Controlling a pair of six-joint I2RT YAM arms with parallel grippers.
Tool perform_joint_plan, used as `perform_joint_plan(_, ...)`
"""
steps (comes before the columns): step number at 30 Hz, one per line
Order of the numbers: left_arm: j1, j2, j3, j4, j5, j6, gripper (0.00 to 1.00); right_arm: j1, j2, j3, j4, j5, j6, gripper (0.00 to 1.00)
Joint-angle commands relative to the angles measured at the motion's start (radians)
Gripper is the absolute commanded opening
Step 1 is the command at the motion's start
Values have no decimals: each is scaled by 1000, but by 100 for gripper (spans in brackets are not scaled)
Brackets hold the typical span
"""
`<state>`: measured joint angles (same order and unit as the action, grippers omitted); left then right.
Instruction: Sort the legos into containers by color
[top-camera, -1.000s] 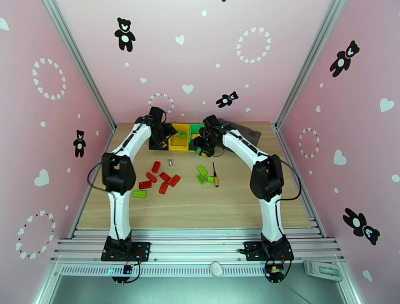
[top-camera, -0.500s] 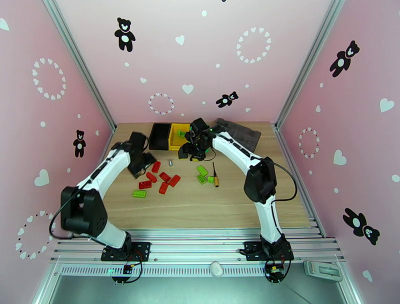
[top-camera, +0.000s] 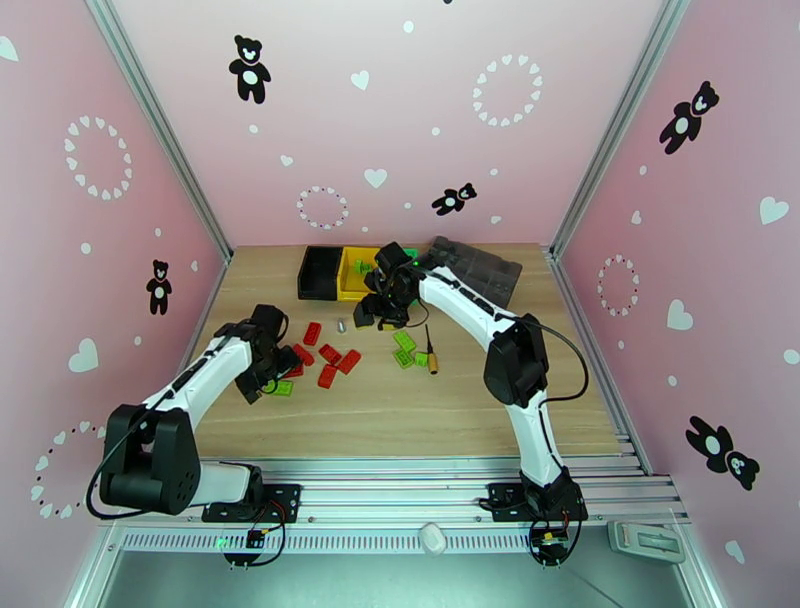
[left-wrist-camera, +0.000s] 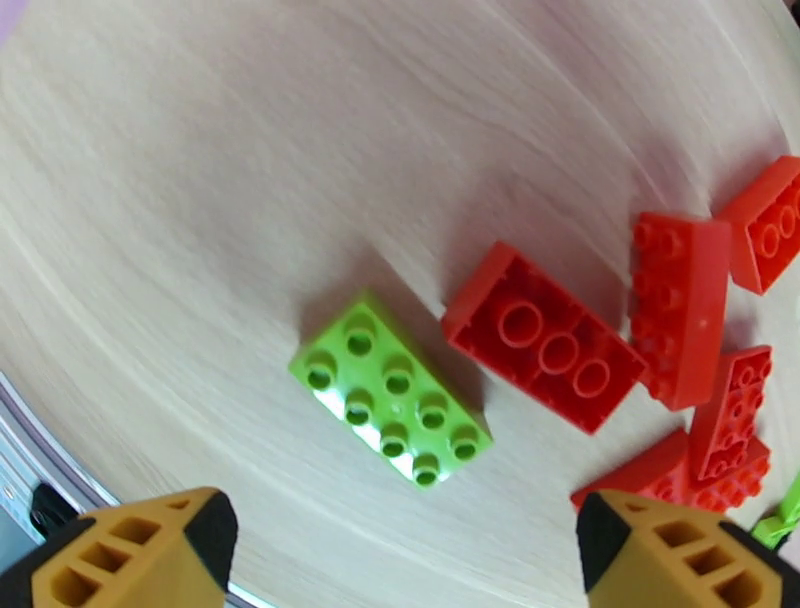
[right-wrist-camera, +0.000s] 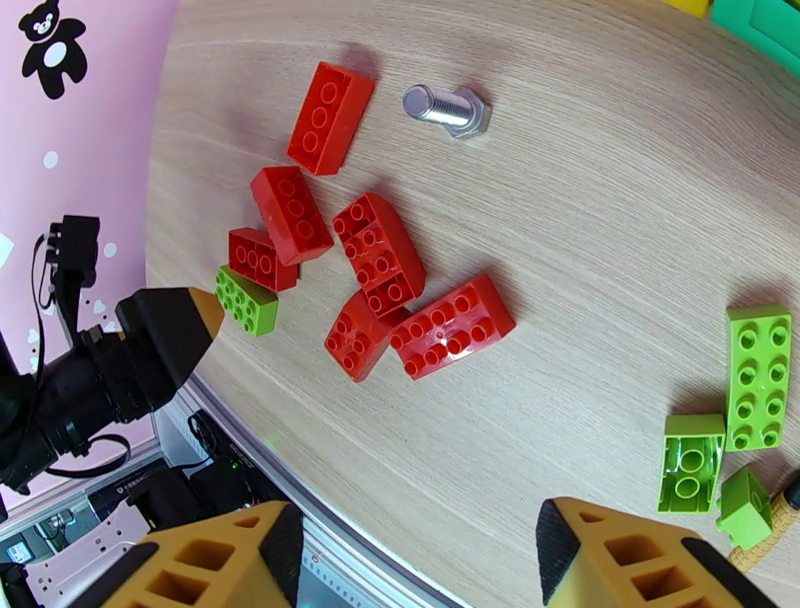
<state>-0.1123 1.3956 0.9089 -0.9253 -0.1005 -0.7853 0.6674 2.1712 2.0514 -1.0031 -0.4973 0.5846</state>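
Gripper check first: left gripper (top-camera: 270, 375), lower left of the overhead frame, jaws spread wide, nothing held, hanging right over a lime green lego (left-wrist-camera: 390, 402) lying flat, studs up, mid-frame in the left wrist view. Just beside that, to the right, an upside-down red lego (left-wrist-camera: 542, 337), then more red legos (top-camera: 328, 362) in a loose heap. Probably light, hard and a bit slick, so likely to skate across the wooden table (top-camera: 400, 420) if nudged. Best bet: pinch across the two long sides of the green one, keeping clear of the red neighbour. Further up, right gripper (top-camera: 378, 316) just above centre, also wide open and empty, three green legos (right-wrist-camera: 758, 375), a screwdriver (top-camera: 431, 355) and a bolt (right-wrist-camera: 447, 108) close by. Far end, upper middle: black bin (top-camera: 320, 272), yellow bin (top-camera: 352, 272), and a sliver of green bin (right-wrist-camera: 770, 22) in the right wrist frame's top right corner.
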Motion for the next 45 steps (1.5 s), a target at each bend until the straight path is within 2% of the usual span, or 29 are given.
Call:
perform_joint_plan(1,10,25,-14,78,-39,78,96,6,-16,-11,-16,-18,-6,66)
perform_joint_plan(11,19,106,-43,166,24,179,95,5,-61,-60,-9,2,-3,66)
perform_joint_plan(18,20,34,-149,219,134,198,94,5,-93,-121,32,2,18,66)
perform_joint_plan(24,13,-51,-202,207,154,204,93,5,-90,-119,41,-4,24,66)
perform_joint_plan(32,-8,-2,-182,182,120,189,89,6,-93,-120,43,-6,30,65)
perform_joint_plan(35,-9,18,-164,148,71,171,88,6,-97,-125,40,-3,30,65)
perform_joint_plan(38,-8,41,-129,94,4,157,88,5,-100,-131,43,0,29,65)
perform_joint_plan(45,-6,91,-101,84,-10,183,91,5,-108,-139,52,5,34,65)
